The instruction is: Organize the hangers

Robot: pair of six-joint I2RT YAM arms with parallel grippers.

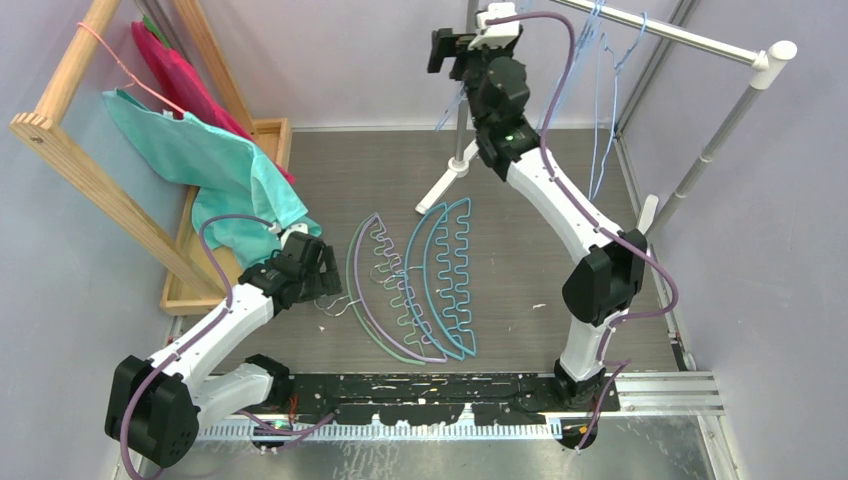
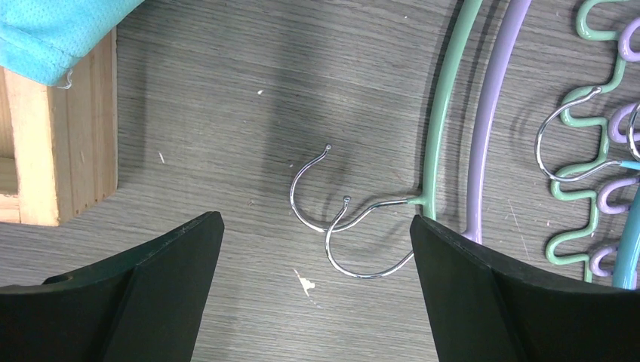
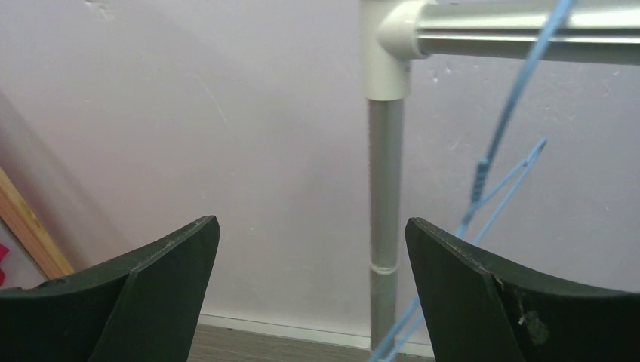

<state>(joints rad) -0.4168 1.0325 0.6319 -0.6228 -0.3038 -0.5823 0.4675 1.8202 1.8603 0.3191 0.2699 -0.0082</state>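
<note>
Four arched hangers lie on the table: one green point(image 1: 348, 262), one lilac point(image 1: 383, 328) and two teal point(image 1: 411, 265), with zigzag bars. My left gripper point(image 1: 328, 283) is open and empty, low over the table beside their metal hooks. In the left wrist view the gripper point(image 2: 316, 219) frames two hooks point(image 2: 302, 204), with the green arc point(image 2: 441, 113), lilac arc point(image 2: 494, 113) and a bit of teal point(image 2: 626, 256) to the right. My right gripper point(image 1: 442, 50) is open and empty, raised near the rail's left post. Thin light-blue wire hangers point(image 1: 600, 100) hang on the rail and show in the right wrist view point(image 3: 502, 128), right of the gripper point(image 3: 312, 220).
A silver rail point(image 1: 680, 40) with white joints spans the back right; its post point(image 3: 385, 226) and foot point(image 1: 445, 185) stand mid-back. A wooden rack point(image 1: 60, 140) at left holds teal cloth point(image 1: 220, 170), red cloth point(image 1: 175, 65) and a pink wire hanger point(image 1: 120, 70).
</note>
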